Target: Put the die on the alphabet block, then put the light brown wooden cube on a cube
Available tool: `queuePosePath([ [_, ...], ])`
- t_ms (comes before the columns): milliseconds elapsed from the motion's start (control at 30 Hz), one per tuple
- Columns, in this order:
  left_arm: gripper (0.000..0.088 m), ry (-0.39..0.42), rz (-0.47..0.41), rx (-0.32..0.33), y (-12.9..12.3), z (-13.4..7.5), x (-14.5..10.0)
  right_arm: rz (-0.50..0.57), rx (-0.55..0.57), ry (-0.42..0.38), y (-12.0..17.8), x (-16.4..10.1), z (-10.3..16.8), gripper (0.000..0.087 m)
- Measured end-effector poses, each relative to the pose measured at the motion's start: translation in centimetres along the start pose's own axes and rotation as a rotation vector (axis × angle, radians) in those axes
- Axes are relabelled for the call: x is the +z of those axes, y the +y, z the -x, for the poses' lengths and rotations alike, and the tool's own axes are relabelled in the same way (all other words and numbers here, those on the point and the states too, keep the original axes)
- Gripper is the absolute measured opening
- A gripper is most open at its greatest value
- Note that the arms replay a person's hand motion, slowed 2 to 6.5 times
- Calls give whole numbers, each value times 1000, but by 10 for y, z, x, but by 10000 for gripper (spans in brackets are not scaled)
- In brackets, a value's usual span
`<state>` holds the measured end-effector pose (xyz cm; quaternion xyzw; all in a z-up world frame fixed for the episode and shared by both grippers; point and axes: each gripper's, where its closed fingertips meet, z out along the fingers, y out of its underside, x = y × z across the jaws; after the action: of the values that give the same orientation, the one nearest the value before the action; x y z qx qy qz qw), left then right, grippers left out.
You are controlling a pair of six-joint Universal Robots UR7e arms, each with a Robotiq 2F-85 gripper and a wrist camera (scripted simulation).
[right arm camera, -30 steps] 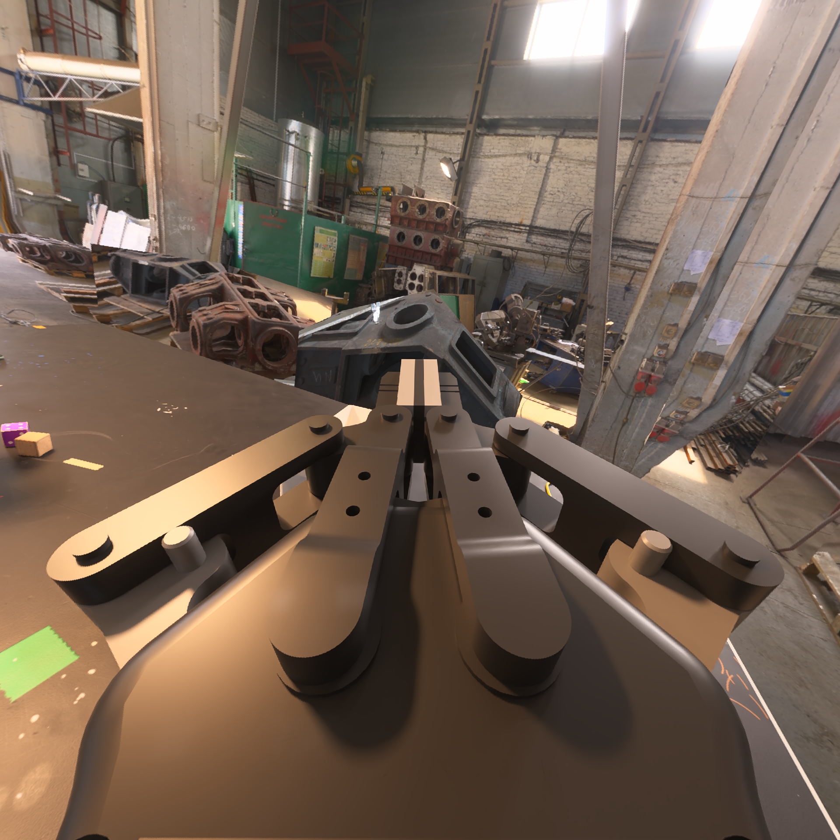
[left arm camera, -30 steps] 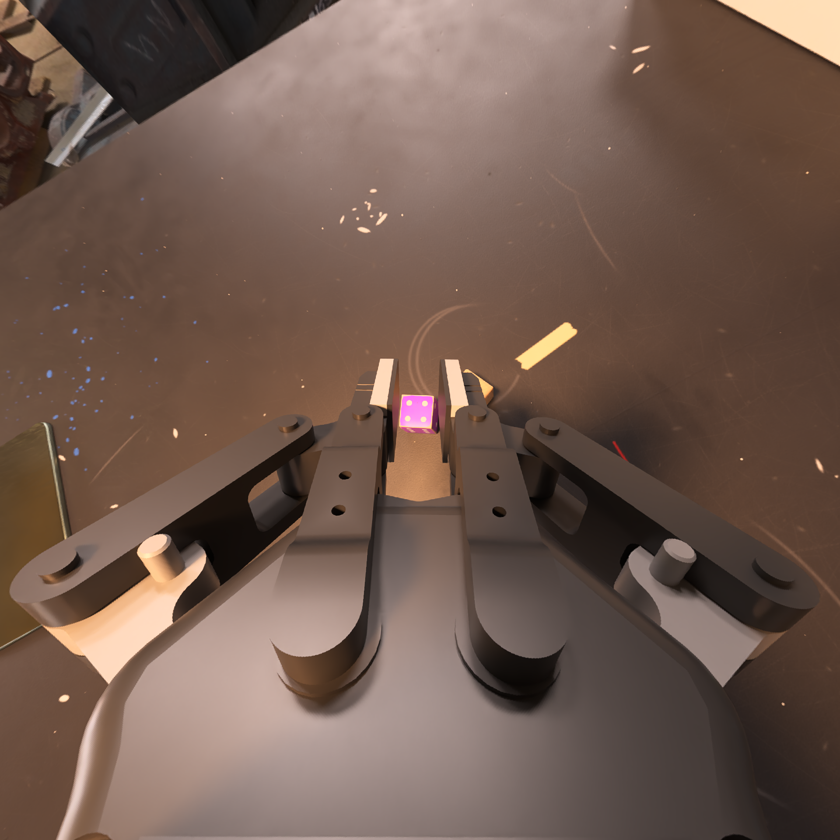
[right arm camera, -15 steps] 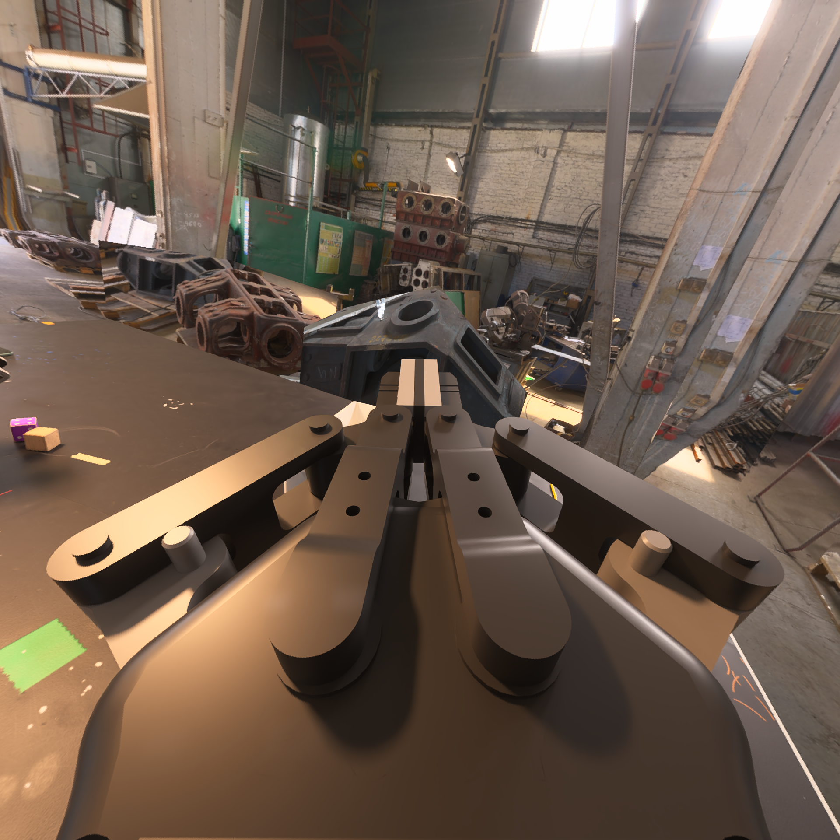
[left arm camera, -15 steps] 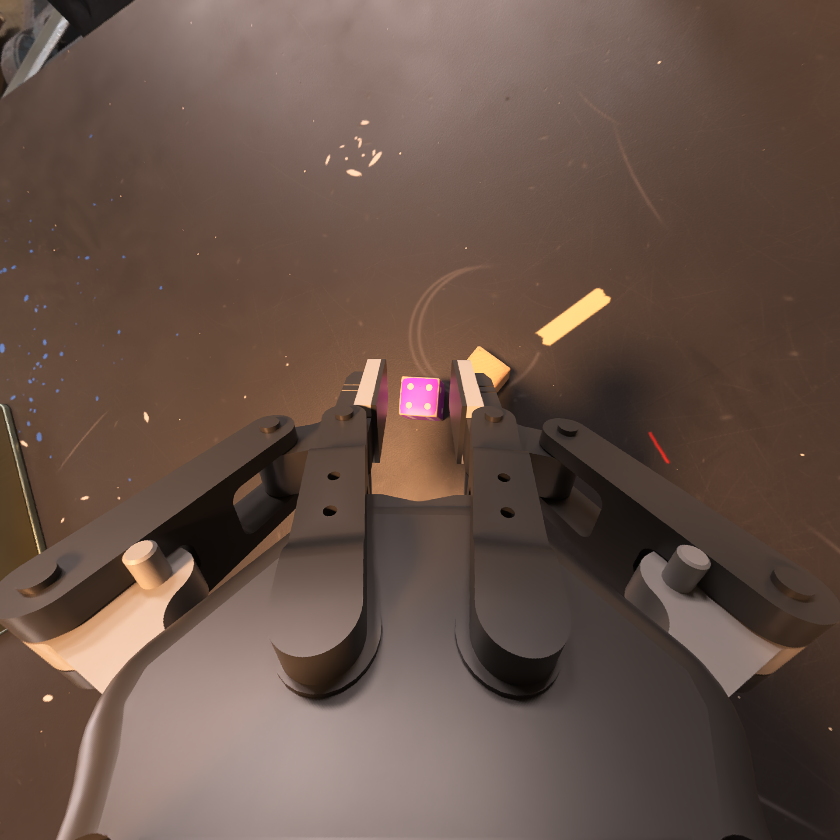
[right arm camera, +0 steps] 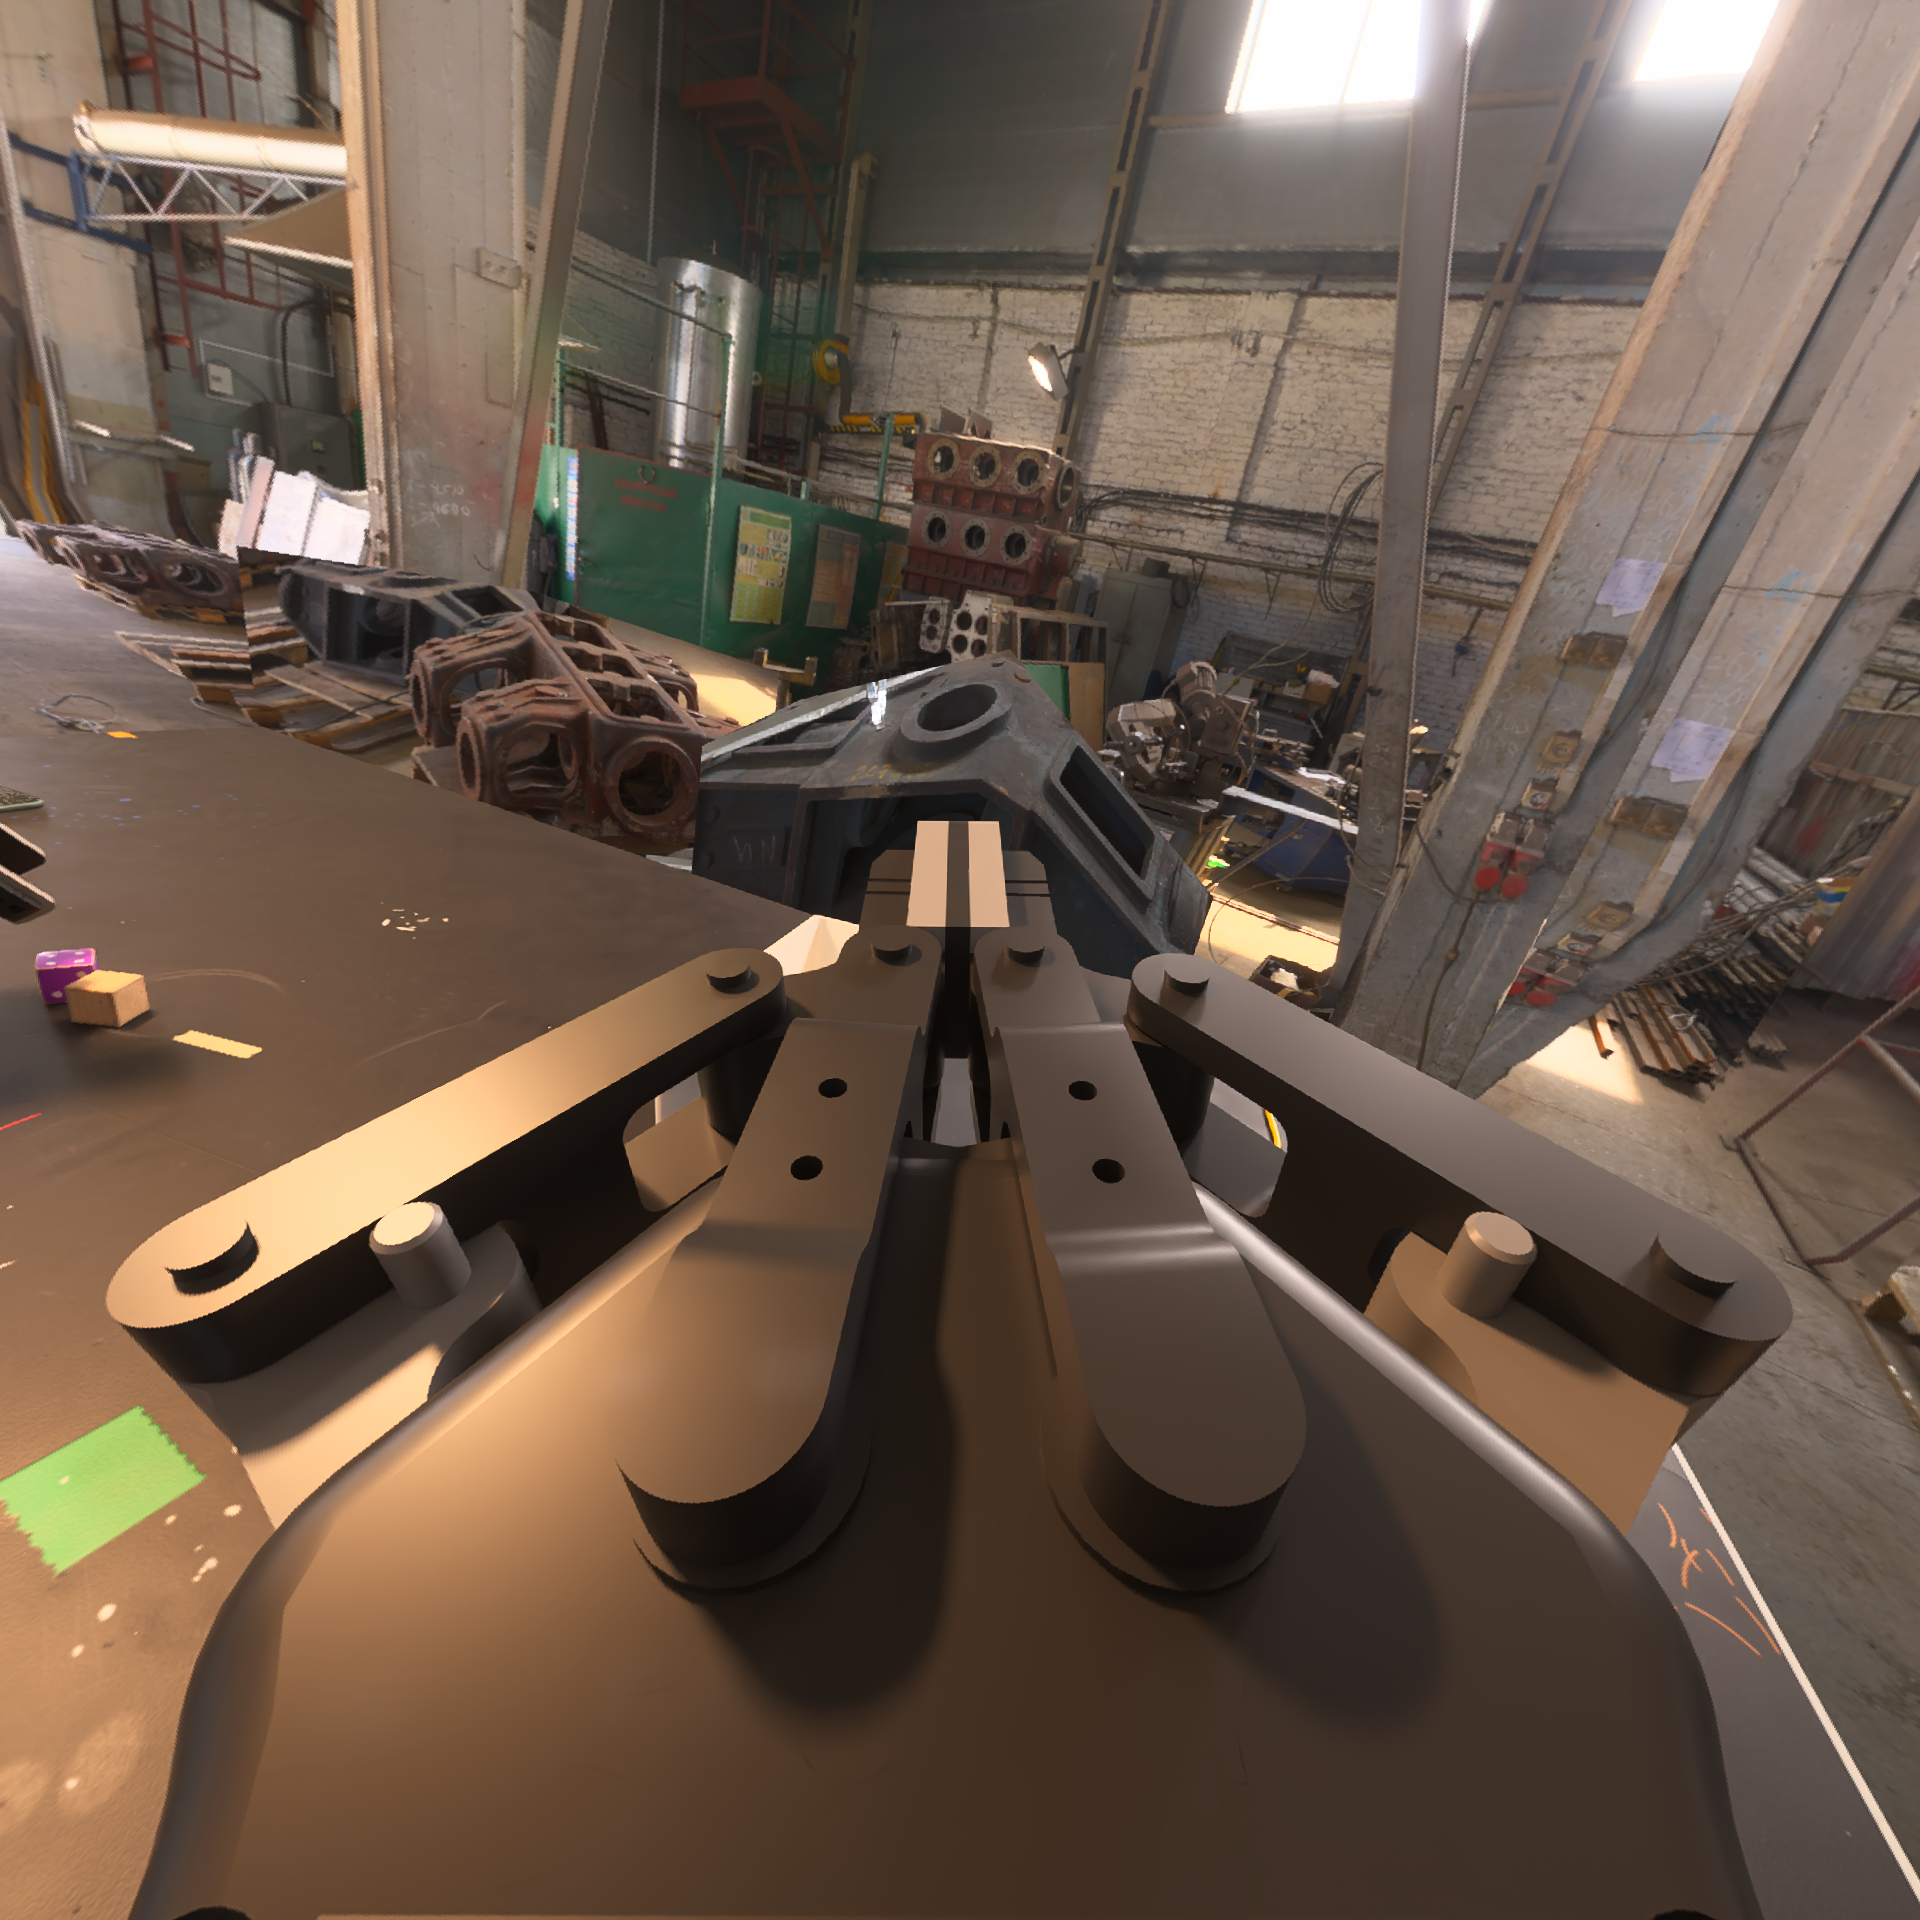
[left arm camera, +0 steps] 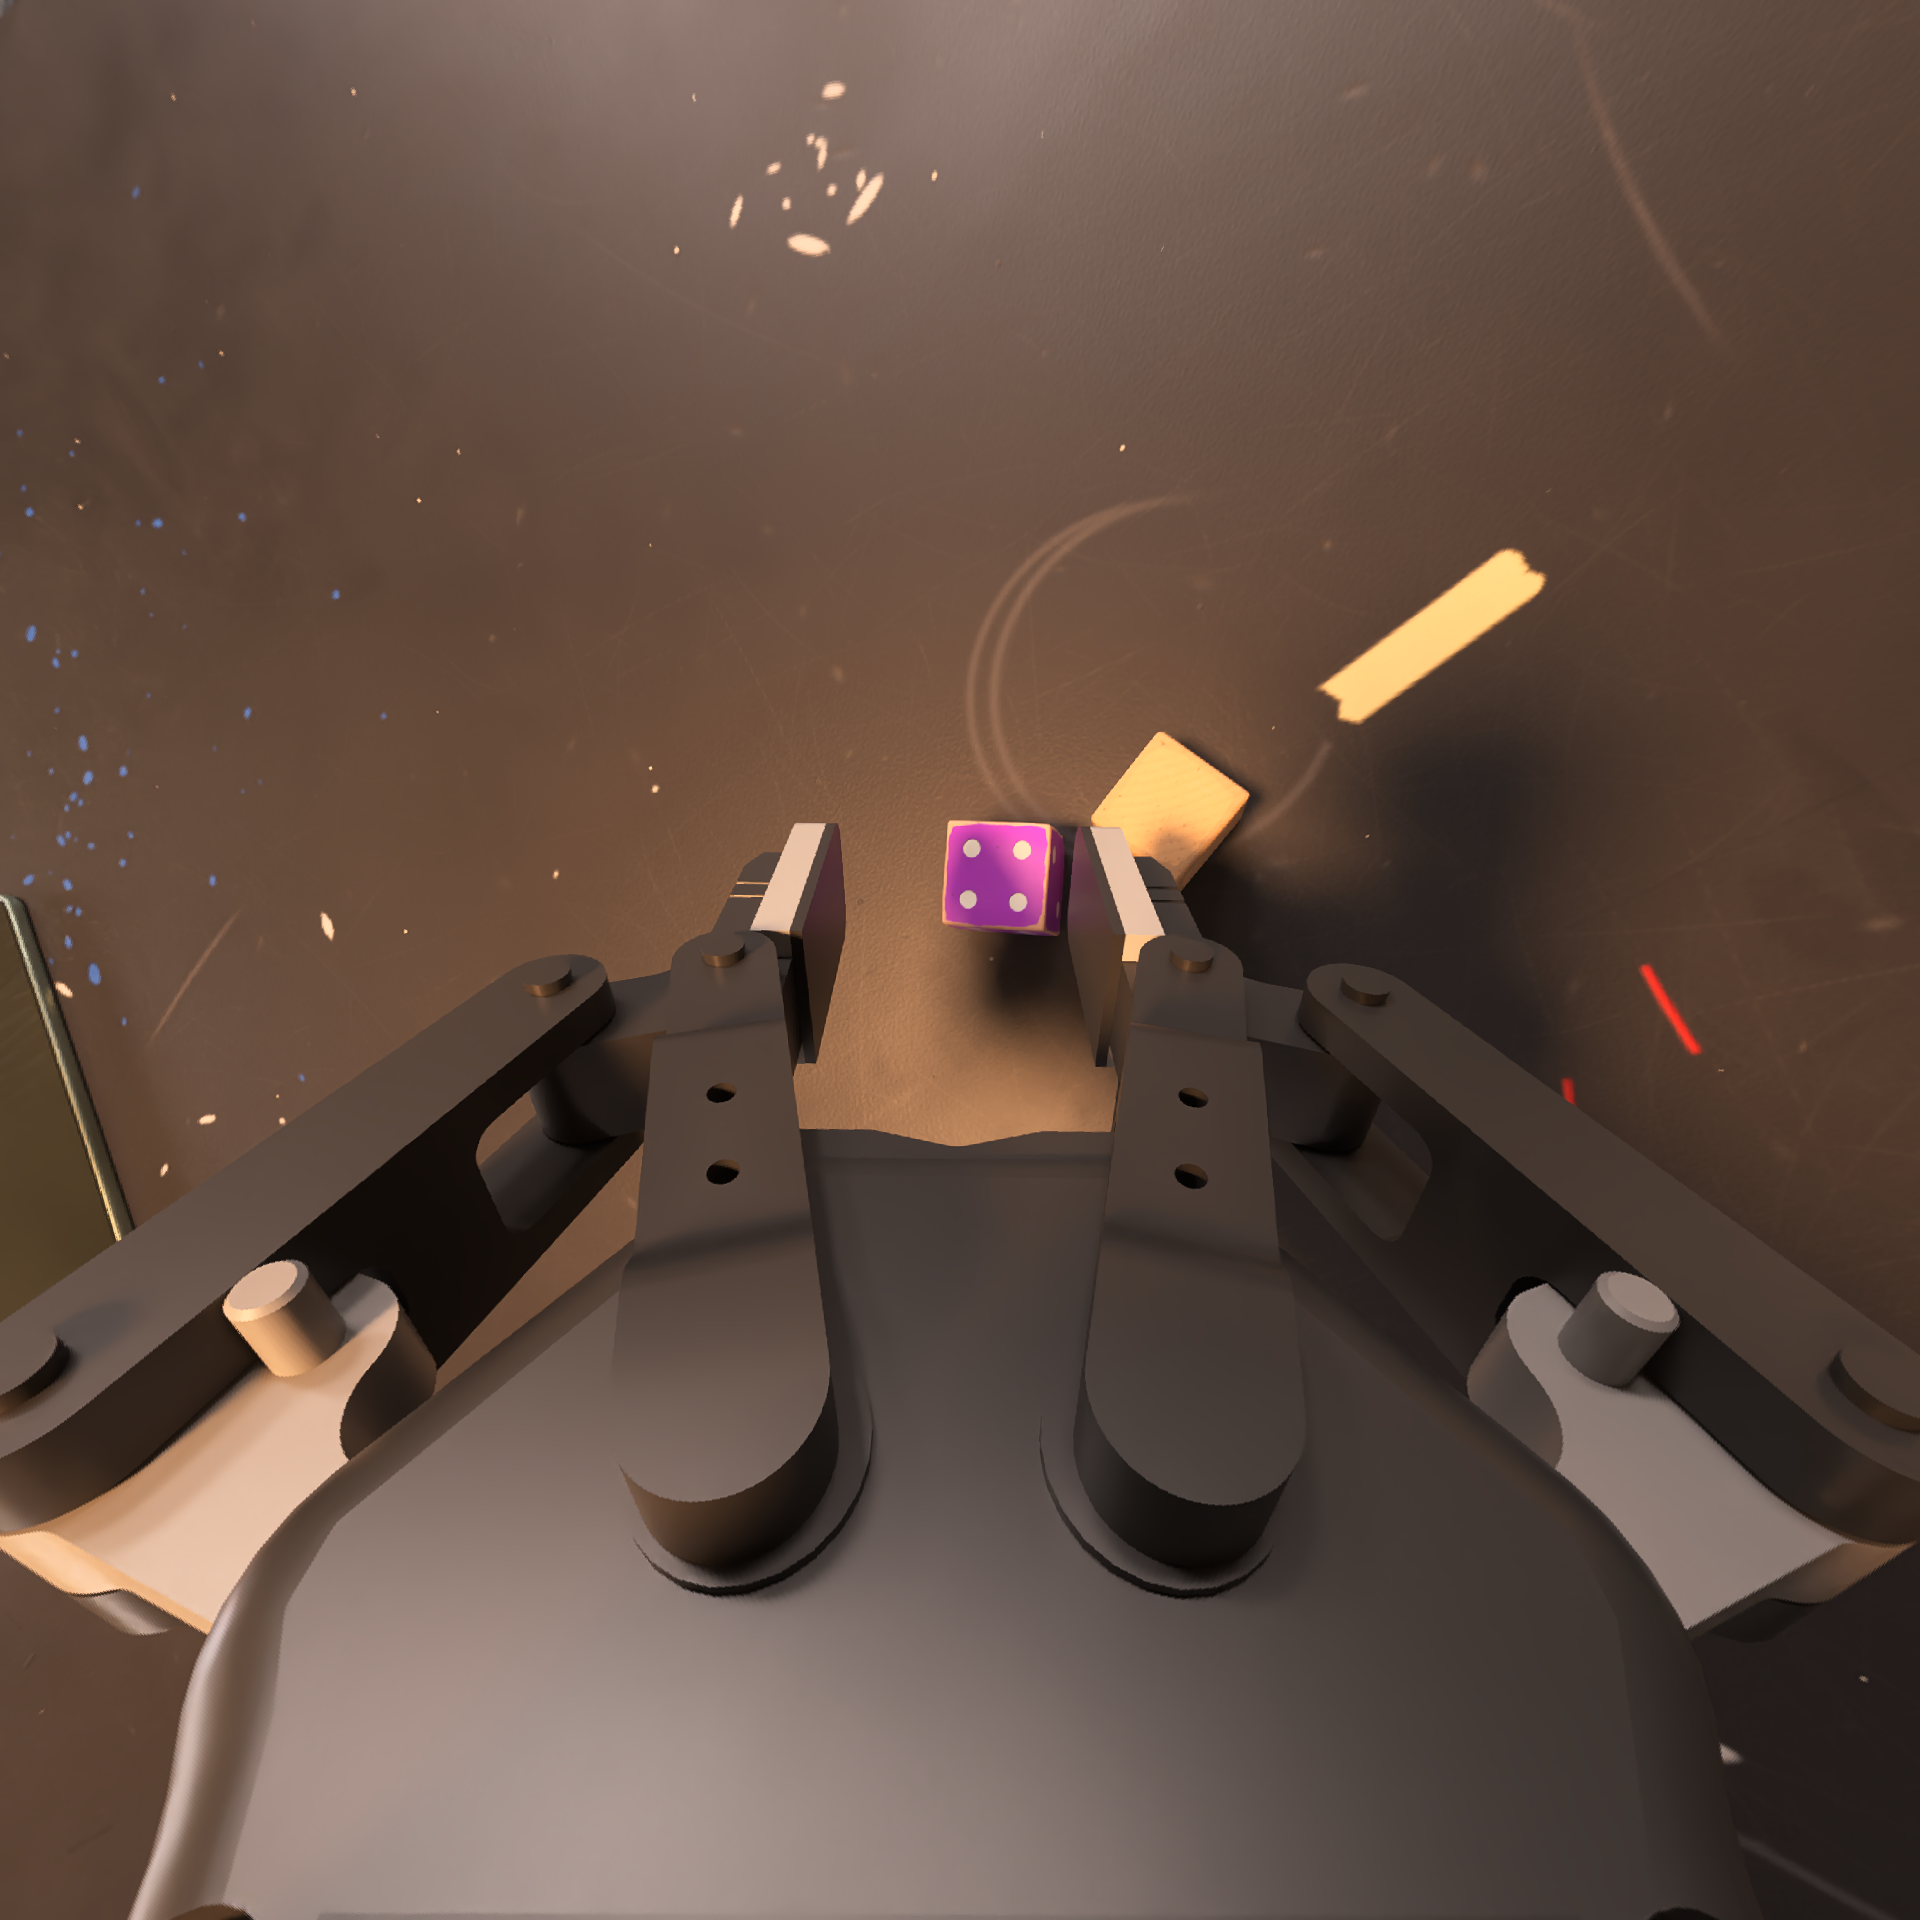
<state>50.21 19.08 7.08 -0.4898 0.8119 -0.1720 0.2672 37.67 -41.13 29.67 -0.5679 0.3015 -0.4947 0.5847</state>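
Observation:
The purple die [left arm camera: 1003,878] with pale dots lies on the dark table between the fingers of my left gripper [left arm camera: 956,883], close to the right finger. The jaws stand apart and do not grip it. The light brown wooden cube [left arm camera: 1174,805] sits just beyond the right fingertip, next to the die. The right wrist view shows the die [right arm camera: 64,971] and the cube [right arm camera: 107,997] side by side at the far left. My right gripper [right arm camera: 958,873] is shut and empty, pointing past the table edge. No alphabet block is in view.
A flat olive panel [left arm camera: 42,1091] lies at the left edge. A yellow tape strip [left arm camera: 1434,634] and a red mark [left arm camera: 1668,1008] are on the table. A green patch [right arm camera: 94,1475] lies near my right gripper. The table edge [right arm camera: 623,842] runs ahead of it.
My left gripper's fingers have spread wider around the die, and its view has tilted further down onto the table. The right gripper stays shut, its view shifted slightly.

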Motion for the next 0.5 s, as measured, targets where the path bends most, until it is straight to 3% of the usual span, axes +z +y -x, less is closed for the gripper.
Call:
queuePosePath([
  [500, 397, 28, 74, 11, 14, -3, 20, -3, 7, -9, 0, 0, 1, 0],
])
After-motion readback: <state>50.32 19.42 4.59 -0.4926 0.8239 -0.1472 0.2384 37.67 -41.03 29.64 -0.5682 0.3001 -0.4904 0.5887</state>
